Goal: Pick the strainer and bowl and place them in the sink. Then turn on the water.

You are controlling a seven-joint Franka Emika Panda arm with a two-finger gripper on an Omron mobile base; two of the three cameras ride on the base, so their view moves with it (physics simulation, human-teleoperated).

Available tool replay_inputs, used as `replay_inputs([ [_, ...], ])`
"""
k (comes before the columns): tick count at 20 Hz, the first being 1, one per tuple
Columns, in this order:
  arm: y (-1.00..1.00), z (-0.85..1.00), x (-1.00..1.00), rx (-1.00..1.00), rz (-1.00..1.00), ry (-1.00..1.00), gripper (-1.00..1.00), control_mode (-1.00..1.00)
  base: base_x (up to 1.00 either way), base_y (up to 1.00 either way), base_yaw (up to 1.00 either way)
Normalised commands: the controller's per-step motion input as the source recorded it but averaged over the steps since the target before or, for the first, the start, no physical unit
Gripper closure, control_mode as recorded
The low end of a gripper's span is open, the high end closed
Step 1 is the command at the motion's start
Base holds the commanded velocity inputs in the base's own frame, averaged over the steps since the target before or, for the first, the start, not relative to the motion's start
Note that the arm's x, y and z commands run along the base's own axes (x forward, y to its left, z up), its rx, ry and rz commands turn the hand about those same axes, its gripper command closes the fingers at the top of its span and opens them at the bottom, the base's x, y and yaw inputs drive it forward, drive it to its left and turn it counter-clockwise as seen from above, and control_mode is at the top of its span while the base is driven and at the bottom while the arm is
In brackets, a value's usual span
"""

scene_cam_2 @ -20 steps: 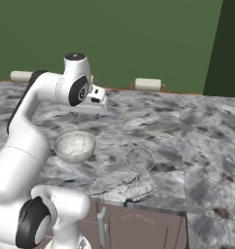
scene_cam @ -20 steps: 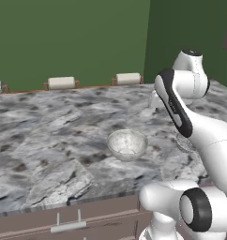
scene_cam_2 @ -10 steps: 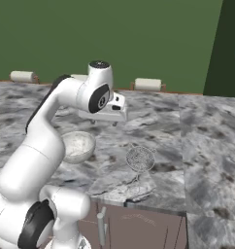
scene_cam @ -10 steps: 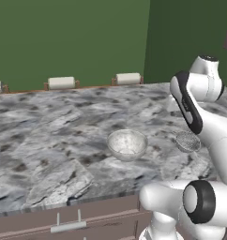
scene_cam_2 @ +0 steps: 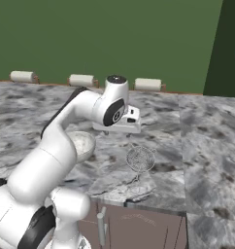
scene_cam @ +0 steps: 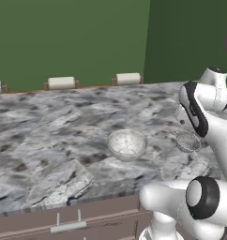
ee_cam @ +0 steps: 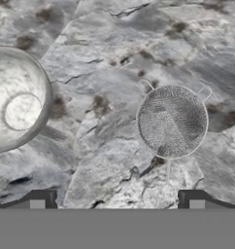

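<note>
One bowl [scene_cam: 127, 143] mid-counter, upright, nothing inside. One strainer [scene_cam: 187, 141] just right of it, apart, nr the front edge; mesh basket holds nothing, thin wire handle pointing toward the near edge. Both on grey marble counter [scene_cam: 49, 136]. Three pale rolls [scene_cam: 62, 83] along far edge by green wall. No legible writing or brands. Gripper [ee_cam: 117, 199] above counter btwn the two, jaws spread wide, holding nothing.

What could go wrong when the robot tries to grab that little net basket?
The small round silver wire-mesh strainer sits off-centre from the open gripper, so the fingers might close beside it. Its thin wire handle could slip out. The speckled silvery-grey metal bowl stands close by and could get bumped.
</note>
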Motion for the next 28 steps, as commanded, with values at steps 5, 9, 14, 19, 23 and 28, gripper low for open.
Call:
replay_inputs([
  [5, -0.36, -0.3, 0.0, 0.0, 0.0, 0.03, -1.0, -1.0, 0.0, 0.0, 0.0],
  [9, -0.19, -0.19, 0.03, 0.0, -0.03, 0.05, -1.0, -1.0, 0.0, 0.0, 0.0],
  [14, -0.32, -0.14, 0.01, 0.0, 0.0, 0.08, -1.0, -1.0, 0.0, 0.0, 0.0],
  [19, -0.37, -0.29, 0.0, 0.0, 0.0, 0.07, -1.0, -1.0, 0.0, 0.0, 0.0],
  [23, -0.35, -0.4, 0.0, 0.0, 0.0, 0.07, -1.0, -1.0, 0.0, 0.0, 0.0],
  [28, -0.11, -0.27, -0.02, 0.0, 0.0, 0.08, -1.0, -1.0, 0.0, 0.0, 0.0],
])
